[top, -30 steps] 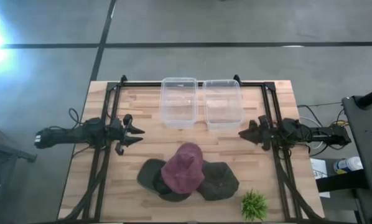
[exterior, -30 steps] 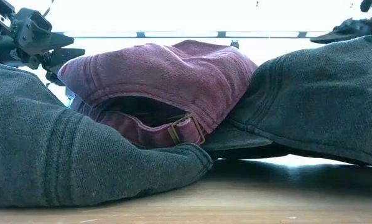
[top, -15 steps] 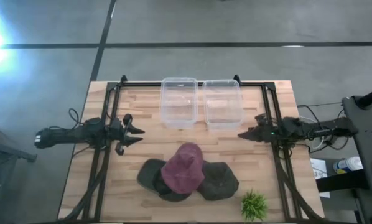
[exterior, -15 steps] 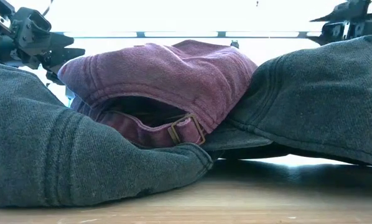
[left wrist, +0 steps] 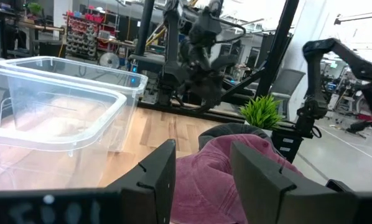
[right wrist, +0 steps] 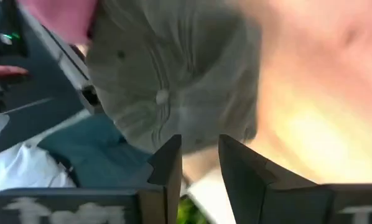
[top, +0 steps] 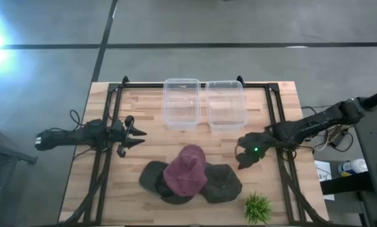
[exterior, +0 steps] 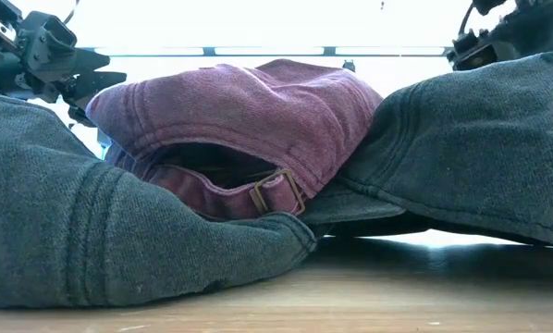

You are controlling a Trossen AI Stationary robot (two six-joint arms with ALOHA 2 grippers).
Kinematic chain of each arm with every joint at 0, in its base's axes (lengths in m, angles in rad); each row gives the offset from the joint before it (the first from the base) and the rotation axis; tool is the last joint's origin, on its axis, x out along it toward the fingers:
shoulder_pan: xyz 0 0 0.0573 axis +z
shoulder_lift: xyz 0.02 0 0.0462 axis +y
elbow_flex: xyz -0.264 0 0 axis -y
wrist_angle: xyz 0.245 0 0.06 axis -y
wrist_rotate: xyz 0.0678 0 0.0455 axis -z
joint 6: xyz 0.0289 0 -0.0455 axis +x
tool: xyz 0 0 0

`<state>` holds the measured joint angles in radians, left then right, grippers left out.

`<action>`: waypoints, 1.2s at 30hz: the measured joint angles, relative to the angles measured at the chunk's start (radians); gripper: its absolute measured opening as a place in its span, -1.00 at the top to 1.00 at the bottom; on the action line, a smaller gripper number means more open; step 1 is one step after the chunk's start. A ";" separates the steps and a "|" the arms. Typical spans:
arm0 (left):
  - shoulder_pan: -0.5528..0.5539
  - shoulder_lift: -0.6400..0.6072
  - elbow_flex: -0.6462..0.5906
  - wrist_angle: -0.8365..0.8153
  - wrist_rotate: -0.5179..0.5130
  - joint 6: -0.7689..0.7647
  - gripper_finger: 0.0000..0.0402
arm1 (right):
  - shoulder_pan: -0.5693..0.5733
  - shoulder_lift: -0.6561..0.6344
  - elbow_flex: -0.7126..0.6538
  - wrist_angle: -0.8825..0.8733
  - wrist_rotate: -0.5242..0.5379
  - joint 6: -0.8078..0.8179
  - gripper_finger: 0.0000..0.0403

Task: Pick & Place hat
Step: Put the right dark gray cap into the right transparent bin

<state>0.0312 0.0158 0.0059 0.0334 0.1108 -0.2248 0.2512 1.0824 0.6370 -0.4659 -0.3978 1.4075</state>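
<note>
A maroon cap (top: 187,170) lies on top of two dark grey caps, one on the left (top: 150,179) and one on the right (top: 225,183), near the table's front edge. In the low view the maroon cap (exterior: 249,120) rests on both grey caps, its strap buckle (exterior: 276,192) facing the camera. My right gripper (top: 240,154) is open, just right of the right grey cap and tilted toward it. The right wrist view shows that cap (right wrist: 173,81) close ahead of the open fingers (right wrist: 168,167). My left gripper (top: 142,137) is open and waits at the table's left.
Two clear plastic containers (top: 181,104) (top: 225,104) stand side by side at the table's far edge. A small green plant (top: 258,207) stands at the near right corner. A black frame rail (top: 278,126) runs along each side of the table.
My right gripper has left its place at the table's right edge. It has swung toward the near edge and the left, toward the right grey cap, tipping down toward it. The caps have not moved.
</note>
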 joint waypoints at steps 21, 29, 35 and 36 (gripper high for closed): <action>0.000 0.000 0.000 0.001 0.000 -0.003 0.27 | 0.033 0.447 0.130 0.030 -0.099 0.038 -0.58; 0.000 0.000 0.000 0.001 0.000 -0.007 0.27 | 0.035 0.482 0.131 0.069 -0.107 -0.012 -0.03; 0.000 0.000 0.000 0.001 0.000 -0.008 0.27 | 0.040 0.454 0.147 0.104 -0.067 -0.061 0.86; 0.000 0.000 0.000 0.002 0.000 -0.007 0.27 | 0.040 0.444 0.149 0.103 -0.064 -0.063 0.89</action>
<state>0.0315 0.0158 0.0059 0.0351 0.1108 -0.2319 0.2909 1.5260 0.7858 -0.3626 -0.4622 1.3443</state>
